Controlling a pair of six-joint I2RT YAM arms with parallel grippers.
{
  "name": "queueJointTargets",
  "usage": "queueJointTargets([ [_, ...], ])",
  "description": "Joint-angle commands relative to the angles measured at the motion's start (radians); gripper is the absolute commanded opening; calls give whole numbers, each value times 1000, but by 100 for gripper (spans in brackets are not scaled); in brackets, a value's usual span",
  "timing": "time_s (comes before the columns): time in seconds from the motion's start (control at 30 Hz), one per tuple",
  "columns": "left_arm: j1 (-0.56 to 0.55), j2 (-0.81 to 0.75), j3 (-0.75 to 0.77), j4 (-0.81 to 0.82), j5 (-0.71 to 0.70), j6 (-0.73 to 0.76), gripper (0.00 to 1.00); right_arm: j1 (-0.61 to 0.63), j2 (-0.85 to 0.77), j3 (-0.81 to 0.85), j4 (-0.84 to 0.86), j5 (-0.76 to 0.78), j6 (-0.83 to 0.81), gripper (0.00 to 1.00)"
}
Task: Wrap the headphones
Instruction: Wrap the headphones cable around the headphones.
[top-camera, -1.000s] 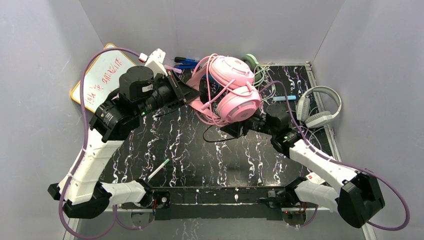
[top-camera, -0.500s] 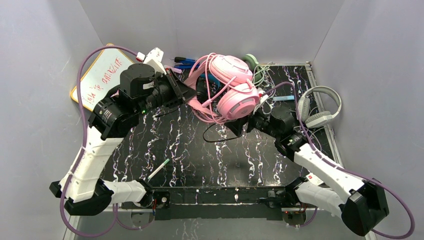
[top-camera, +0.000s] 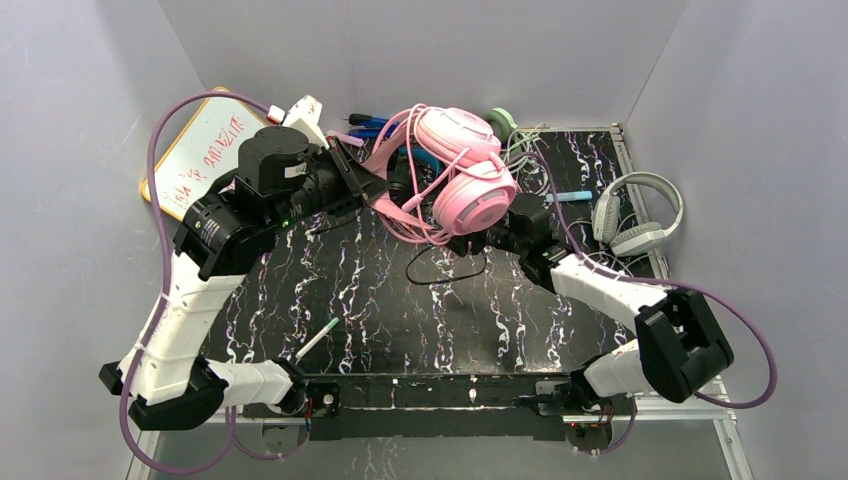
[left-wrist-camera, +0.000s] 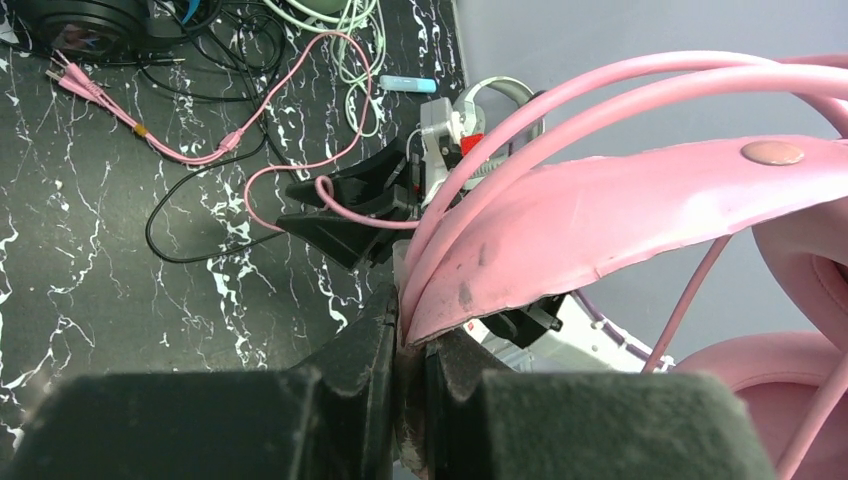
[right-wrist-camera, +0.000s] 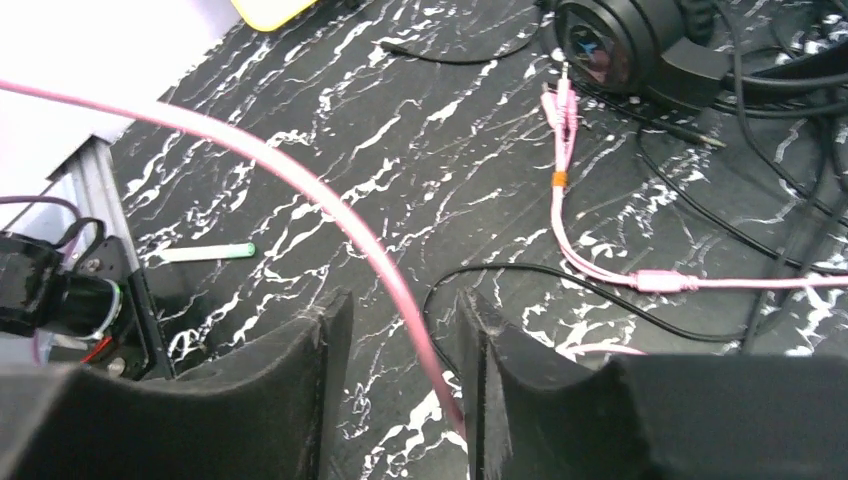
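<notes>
The pink headphones (top-camera: 462, 165) hang above the back of the black marbled table (top-camera: 400, 310). My left gripper (top-camera: 385, 195) is shut on their headband (left-wrist-camera: 620, 215), whose middle is pinched between its fingers (left-wrist-camera: 370, 340). My right gripper (top-camera: 470, 243) sits just below the lower pink cup. Its jaws stand apart, open, and the pink cord (right-wrist-camera: 330, 215) runs loose between them, close to the right finger. The cord's plug end (right-wrist-camera: 560, 100) lies on the table. The black-and-blue headphones (right-wrist-camera: 610, 45) rest behind the pink pair. The white-grey headphones (top-camera: 640, 215) lie at the right edge.
A whiteboard (top-camera: 200, 150) leans at the back left. A green-tipped marker (top-camera: 315, 340) lies near the front left. A black cord loop (top-camera: 445, 270) and tangled pale green cables (top-camera: 520, 140) lie around the headsets. Grey walls enclose three sides.
My right gripper moved down and back, under the pink cups, and the pink cord now runs between its jaws. The pink headphones shifted slightly left and back with my left gripper.
</notes>
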Motion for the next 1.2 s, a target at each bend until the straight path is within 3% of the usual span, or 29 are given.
queueJointTargets([
  [0.0, -3, -13, 40, 67, -13, -74, 0, -5, 42, 32, 165, -145, 90, 44],
  [0.13, -3, -13, 34, 81, -46, -80, 0, 3, 58, -50, 256, -248, 182, 1],
  [0.4, -3, 44, 83, 94, -343, -47, 0, 180, -148, -178, 125, -273, 209, 1],
  [0.6, -3, 173, 242, 85, -484, 95, 0, 289, -365, -271, 78, -192, 296, 1],
  [0.73, -3, 209, 262, 81, -583, 172, 0, 300, -452, -269, -23, -152, 294, 1],
  [0.87, -2, 215, 254, 96, -630, 206, 0, 300, -478, -242, -168, -110, 240, 1],
  [1.03, -2, 219, 232, 110, -705, 248, 0, 300, -469, -254, -165, -153, 249, 1],
  [1.17, -2, 202, 129, 174, -758, 287, 0, 303, -407, -149, -190, -247, 280, 1],
])
